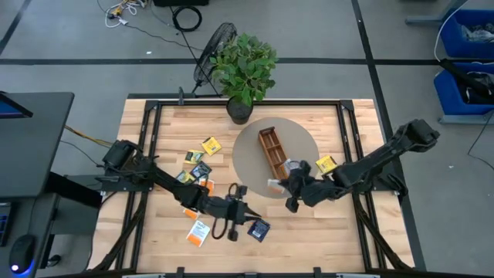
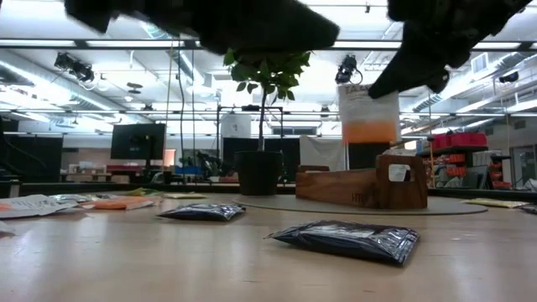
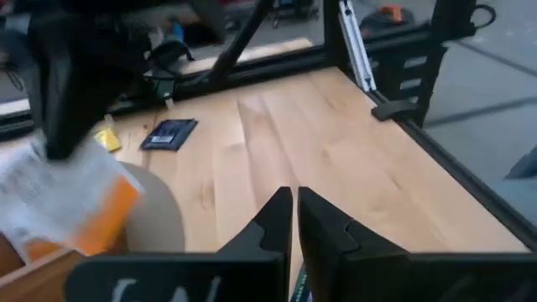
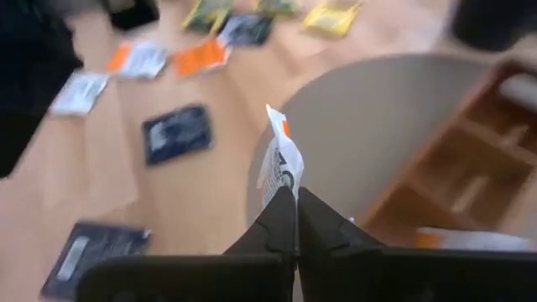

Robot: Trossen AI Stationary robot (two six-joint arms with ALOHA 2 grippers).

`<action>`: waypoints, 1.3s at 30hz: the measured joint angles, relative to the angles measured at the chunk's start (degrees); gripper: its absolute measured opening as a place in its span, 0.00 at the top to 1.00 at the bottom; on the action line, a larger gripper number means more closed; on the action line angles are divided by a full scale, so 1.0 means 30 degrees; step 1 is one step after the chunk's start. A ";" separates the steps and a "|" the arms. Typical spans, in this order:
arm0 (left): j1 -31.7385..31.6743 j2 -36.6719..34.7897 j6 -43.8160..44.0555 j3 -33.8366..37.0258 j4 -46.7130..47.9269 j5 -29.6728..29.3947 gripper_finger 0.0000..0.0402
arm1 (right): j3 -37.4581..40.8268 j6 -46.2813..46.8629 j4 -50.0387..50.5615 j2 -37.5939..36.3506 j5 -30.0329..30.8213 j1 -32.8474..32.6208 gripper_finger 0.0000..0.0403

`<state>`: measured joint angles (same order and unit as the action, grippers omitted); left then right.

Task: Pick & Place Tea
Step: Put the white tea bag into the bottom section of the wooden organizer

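Note:
My right gripper (image 1: 287,193) is shut on an orange-and-white tea sachet (image 4: 279,159), just above the near end of the long brown wooden tray (image 1: 272,150) on the round grey mat (image 1: 251,166). In the low view the sachet (image 2: 367,113) hangs over the tray (image 2: 361,186). My left gripper (image 1: 235,207) is shut and empty, in front of the mat, near a navy sachet. Loose sachets lie flat on the table: navy ones (image 1: 258,228) (image 2: 348,239), an orange-and-white one (image 1: 199,232), yellow ones (image 1: 211,144) (image 1: 326,164). My right gripper pinches the sachet's top edge (image 4: 283,191) between its two fingers, from above. The sachet hangs upright below the fingers, orange band lowest (image 2: 367,132), clear of the tray.
A potted plant (image 1: 241,69) stands at the mat's far edge, a wire fan (image 1: 212,50) behind it. Several more sachets (image 1: 197,170) lie left of the mat. A black frame (image 1: 147,116) runs around the table. Bare wood lies near the front right.

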<state>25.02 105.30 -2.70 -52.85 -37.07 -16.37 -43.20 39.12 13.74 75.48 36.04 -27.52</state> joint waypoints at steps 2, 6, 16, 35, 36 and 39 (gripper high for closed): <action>-0.0007 -0.0002 0.0188 0.0948 -0.1254 0.0016 0.93 | 0.0000 0.0434 0.0289 -0.0479 0.1559 -0.0477 1.00; -0.0015 -0.0104 0.0183 0.2273 -0.2644 0.0009 0.93 | 0.0000 0.1981 0.1250 -0.0816 0.4125 -0.1083 1.00; -0.0042 -0.2689 -0.0325 0.5382 -0.4730 -0.0550 0.93 | 0.0000 0.7798 0.4321 0.0077 0.7212 -0.0922 1.00; -0.0568 -0.4250 0.0696 0.7800 -0.5585 -0.1045 0.93 | 0.0015 1.2260 0.6071 0.3388 0.5552 0.0675 1.00; -0.0568 -0.4250 0.0709 0.7800 -0.5612 -0.1045 0.93 | 0.0015 1.2271 0.6013 0.3383 0.5361 0.0676 1.00; -0.0568 -0.4250 0.0825 0.7800 -0.5547 -0.1038 0.93 | 0.0015 1.2240 0.5985 0.3380 0.4675 0.0689 0.99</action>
<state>23.31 92.55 -0.23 -29.45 -53.72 -19.49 -43.16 75.84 31.69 85.62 50.07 -25.45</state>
